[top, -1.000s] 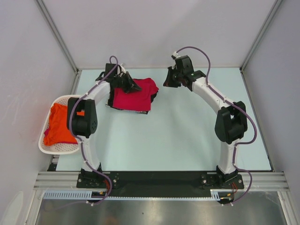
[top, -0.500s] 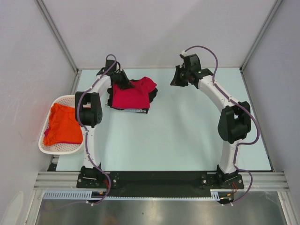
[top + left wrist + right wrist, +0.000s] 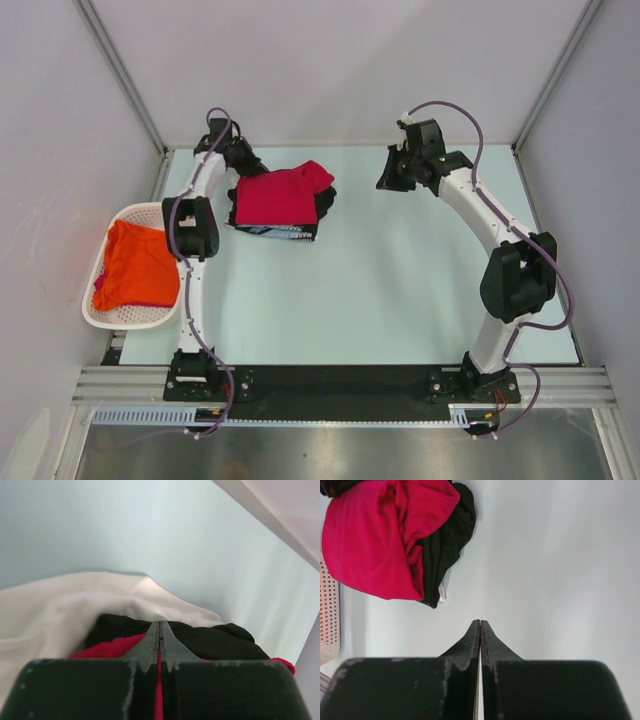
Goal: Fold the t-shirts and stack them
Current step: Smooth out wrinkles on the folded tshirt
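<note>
Low at the left edge, the orange shirt (image 3: 135,265) fills the white basket (image 3: 100,318). Farther back, at upper centre, the red shirt (image 3: 278,197) tops the black shirts (image 3: 327,201). The left gripper (image 3: 160,624) and right gripper (image 3: 480,622) are both pinched closed.

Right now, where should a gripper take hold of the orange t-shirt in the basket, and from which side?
Pinch the orange t-shirt on its bunched folds near the middle, coming straight down from above. It lies crumpled inside the basket, whose raised wall would likely block a sideways approach; no clear sleeve or hem shows.
</note>
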Controlling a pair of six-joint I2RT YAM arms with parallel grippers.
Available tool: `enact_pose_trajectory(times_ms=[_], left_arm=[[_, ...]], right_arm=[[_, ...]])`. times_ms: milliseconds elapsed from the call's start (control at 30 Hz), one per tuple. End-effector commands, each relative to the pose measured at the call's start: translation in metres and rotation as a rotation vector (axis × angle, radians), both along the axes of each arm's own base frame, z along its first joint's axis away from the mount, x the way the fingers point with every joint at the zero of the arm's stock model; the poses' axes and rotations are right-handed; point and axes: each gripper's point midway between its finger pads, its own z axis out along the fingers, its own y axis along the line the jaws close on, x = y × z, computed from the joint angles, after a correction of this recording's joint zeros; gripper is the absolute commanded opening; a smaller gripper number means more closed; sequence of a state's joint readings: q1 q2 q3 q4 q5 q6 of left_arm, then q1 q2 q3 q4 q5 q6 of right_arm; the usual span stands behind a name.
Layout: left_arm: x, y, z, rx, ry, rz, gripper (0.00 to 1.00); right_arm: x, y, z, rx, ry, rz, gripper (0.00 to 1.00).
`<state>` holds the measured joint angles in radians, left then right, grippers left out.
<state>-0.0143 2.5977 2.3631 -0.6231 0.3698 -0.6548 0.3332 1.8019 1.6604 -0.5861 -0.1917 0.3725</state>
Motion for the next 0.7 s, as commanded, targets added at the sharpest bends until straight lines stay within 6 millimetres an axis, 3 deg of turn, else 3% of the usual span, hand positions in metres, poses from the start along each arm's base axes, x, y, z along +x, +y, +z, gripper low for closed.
enact_pose_trajectory(times_ms=[0,33,67,100,133,167,200,300,367,400,500,667], left_arm=[[0.005,0.024,0.092,-0.004,-0.214,-0.023,0.0],[-0.009,0.018,0.085,-0.033,-0.199,-0.048,0.0],[-0.005,0.017,0.111,-0.038,-0.301,-0.056,0.0],[-0.014,0.016,0.159,-0.044,-0.394,-0.057,0.0],[-0.024,0.016,0.16,-0.048,-0.398,-0.06,0.0],[-0.027,0.013,0.18,-0.05,-0.458,-0.068,0.01],[-0.037,0.013,0.213,-0.045,-0.523,-0.075,0.05],[-0.056,0.01,0.243,-0.038,-0.574,-0.09,0.1],[-0.066,0.01,0.241,-0.04,-0.566,-0.093,0.1],[-0.073,0.009,0.249,-0.042,-0.585,-0.097,0.08],[-0.086,-0.003,0.23,-0.122,-0.52,-0.127,0.0],[-0.105,-0.031,0.153,-0.267,-0.286,-0.182,0.0]], right_arm=[[-0.011,0.003,0.019,0.018,-0.042,0.009,0.0],[-0.011,0.007,0.018,0.023,-0.046,0.016,0.0],[-0.012,0.01,0.018,0.026,-0.043,0.021,0.0],[-0.013,0.012,0.017,0.029,-0.041,0.025,0.0],[-0.014,0.016,0.016,0.036,-0.043,0.033,0.0],[-0.016,0.022,0.015,0.038,-0.042,0.045,0.0],[-0.018,0.025,0.013,0.038,-0.034,0.049,0.0],[-0.022,0.036,0.008,0.052,-0.024,0.069,0.0],[-0.024,0.041,0.005,0.056,-0.018,0.079,0.0],[-0.026,0.045,0.002,0.06,-0.012,0.086,0.0],[-0.03,0.05,-0.002,0.066,0.002,0.094,0.0],[-0.031,0.053,-0.01,0.072,0.02,0.098,0.0]])
